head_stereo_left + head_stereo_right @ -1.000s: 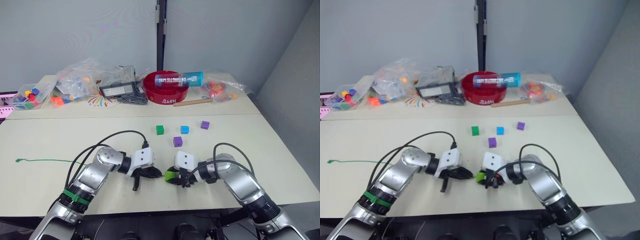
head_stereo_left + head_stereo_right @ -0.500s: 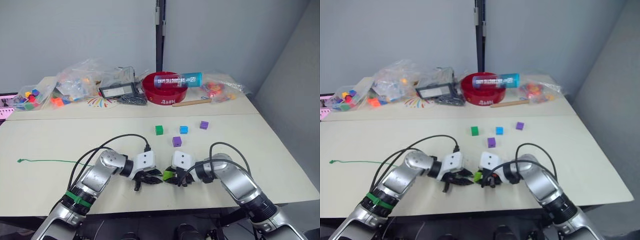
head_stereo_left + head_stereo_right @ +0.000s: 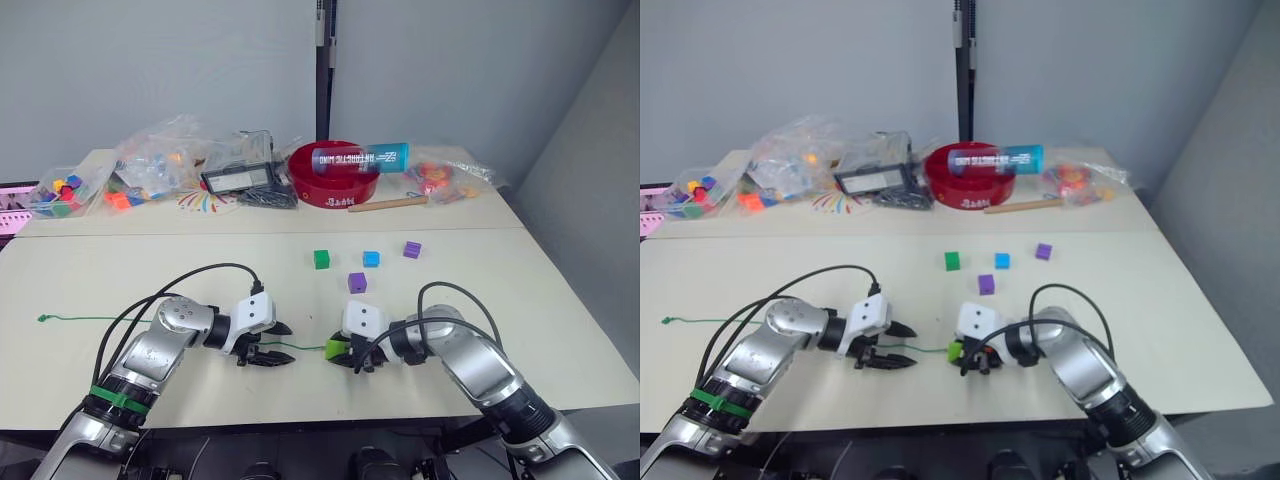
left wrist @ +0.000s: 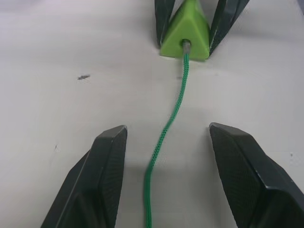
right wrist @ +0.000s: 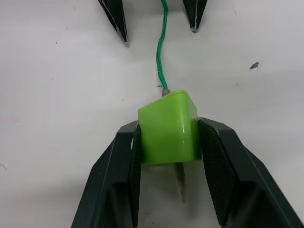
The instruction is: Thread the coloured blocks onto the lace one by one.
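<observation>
My right gripper (image 5: 168,124) is shut on the lime green block (image 5: 167,128), low over the table's front middle. The green lace (image 4: 183,80) enters the block's hole, and its pale tip (image 5: 181,183) sticks out the other side. The cord runs back between the fingers of my left gripper (image 3: 278,344), which is open and a short way left of the block, touching nothing. The lace's far end (image 3: 40,319) lies at the table's left. A dark green block (image 3: 320,259), a blue block (image 3: 371,258) and two purple blocks (image 3: 411,249) (image 3: 356,283) sit loose beyond the grippers.
At the back stand a red bowl (image 3: 333,185) with a tube (image 3: 358,157) across it, a wooden stick (image 3: 386,204), a black-framed item (image 3: 238,178) and clear bags of mixed toy pieces (image 3: 150,165). Black cables loop from both wrists.
My left gripper has opened, let go of the lace and drawn back to the left. The lace now stretches from it to the lime block. The right gripper has stayed put.
</observation>
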